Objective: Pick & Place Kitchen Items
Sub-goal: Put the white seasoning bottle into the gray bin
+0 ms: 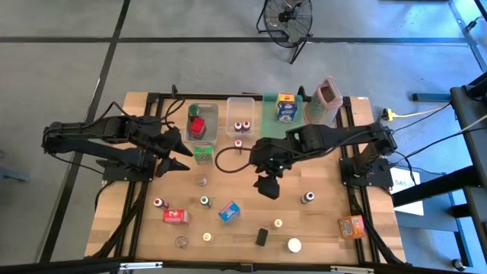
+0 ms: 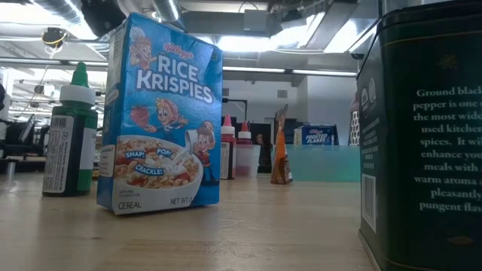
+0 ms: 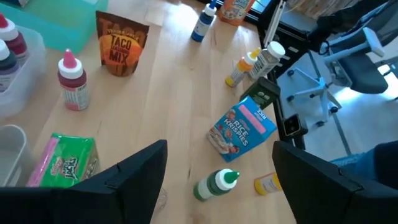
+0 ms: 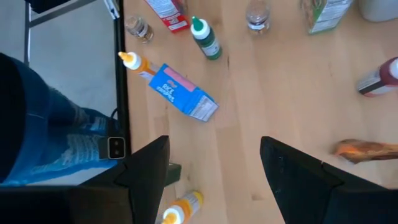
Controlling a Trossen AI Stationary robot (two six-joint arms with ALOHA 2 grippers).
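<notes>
Small kitchen items lie scattered on the wooden table [image 1: 327, 221]. They include a blue Rice Krispies box [image 1: 228, 211], a red box [image 1: 175, 216], a green-capped bottle [image 1: 205, 201], a green box [image 1: 202, 154], an orange box [image 1: 351, 226] and small bottles and jars. My left gripper [image 1: 183, 151] hovers open at the table's left, beside the green box [image 3: 62, 165]. My right gripper [image 1: 266, 186] hangs open above the table's middle. In its wrist view my right gripper [image 4: 214, 143] has bare wood between its fingers. The blue box [image 4: 183, 93] lies beyond them.
Along the far edge stand two clear bins [image 1: 203, 122] [image 1: 242, 118] holding items, a green tray [image 1: 272, 114] with a blue box [image 1: 285, 106], and a pinkish grater [image 1: 327, 103]. A taco mix packet [image 3: 121, 43] stands near the bins. A dark tin [image 1: 262, 236] and a white jar [image 1: 294, 245] sit near the front.
</notes>
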